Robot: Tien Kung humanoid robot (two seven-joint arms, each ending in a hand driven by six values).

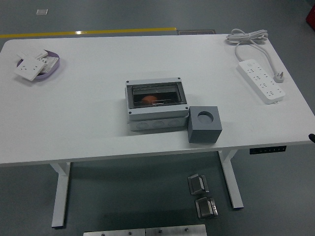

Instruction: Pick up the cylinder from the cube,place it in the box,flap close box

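One box [156, 105] sits mid-table [88, 123] with its clear flap shut, and one orange thing — apparently the cylinder [148, 99] — shows through it. One grey cube [204, 124] stands just beside the box's right front corner, its round socket holding nothing. One power strip [262, 80] lies far right; a purple dish [53, 68] of white switch plates [29, 68] — count unclear — far left. Only the dark tip of the right hand shows, at the right picture edge.
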